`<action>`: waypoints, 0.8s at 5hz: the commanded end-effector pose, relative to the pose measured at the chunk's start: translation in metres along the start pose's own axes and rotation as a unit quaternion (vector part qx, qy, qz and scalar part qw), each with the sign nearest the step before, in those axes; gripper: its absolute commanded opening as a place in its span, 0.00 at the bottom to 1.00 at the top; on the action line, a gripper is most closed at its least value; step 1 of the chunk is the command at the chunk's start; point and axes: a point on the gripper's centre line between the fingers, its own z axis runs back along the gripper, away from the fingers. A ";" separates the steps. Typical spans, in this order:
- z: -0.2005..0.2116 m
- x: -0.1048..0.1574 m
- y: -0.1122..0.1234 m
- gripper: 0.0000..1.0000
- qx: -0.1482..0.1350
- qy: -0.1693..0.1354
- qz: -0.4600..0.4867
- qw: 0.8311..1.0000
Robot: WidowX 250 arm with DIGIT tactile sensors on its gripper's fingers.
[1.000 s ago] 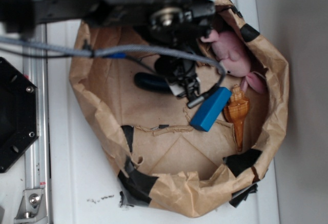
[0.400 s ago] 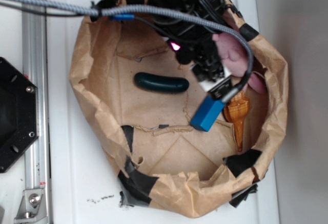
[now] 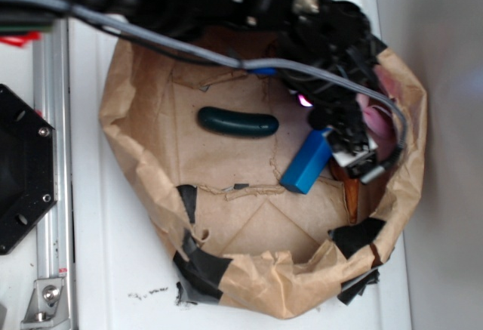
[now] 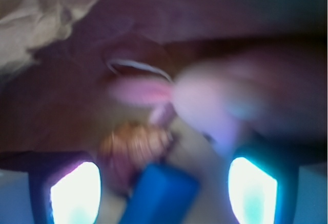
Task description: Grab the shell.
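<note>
One target: the shell (image 4: 134,143) lies in the paper bag (image 3: 143,171) near the table's right edge, touching the blue block (image 3: 306,162). Fingers (image 4: 76,193) spread apart above; I'd centre them over the knobbly body, clear of the block.

I note: orange-brown shell (image 3: 352,194), blue block (image 3: 306,162), dark green oblong (image 3: 238,122), pink toy (image 3: 377,111), tan paper bag (image 3: 151,186) black-taped.

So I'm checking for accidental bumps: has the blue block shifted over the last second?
No. The blue block lies at the same spot and angle beside the dark green object; only the end effector has swung right, over the shell.
</note>
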 end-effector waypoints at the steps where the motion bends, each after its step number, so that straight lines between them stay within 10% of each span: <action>1: -0.009 0.013 -0.031 1.00 -0.011 -0.010 -0.063 0.998; 3: -0.046 -0.020 -0.042 1.00 0.053 0.056 -0.060 0.995; 4: -0.031 -0.042 -0.043 0.00 0.061 0.101 -0.040 0.992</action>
